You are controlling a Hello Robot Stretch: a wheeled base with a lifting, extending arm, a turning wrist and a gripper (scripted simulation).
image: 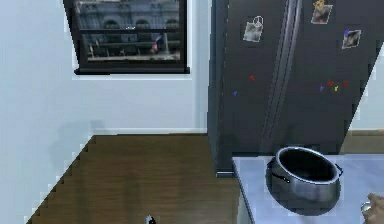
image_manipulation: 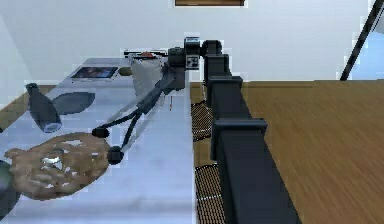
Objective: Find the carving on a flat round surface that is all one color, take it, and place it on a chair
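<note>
Right now the gripper (image_manipulation: 107, 143) shows against the long pale counter (image_manipulation: 170, 175), its thin fingers (image_manipulation: 99, 131) slanting down from the dark arm (image_manipulation: 240, 150) that runs beside the counter's edge. Whether those fingers are apart or together cannot be told, nor whether they carry anything. On the counter's near end lies a brown round lump (image_manipulation: 62, 165), and a dark bottle-like thing (image_manipulation: 42, 108) lies just beyond it. Which of these, if either, is the carving cannot be told.
</note>
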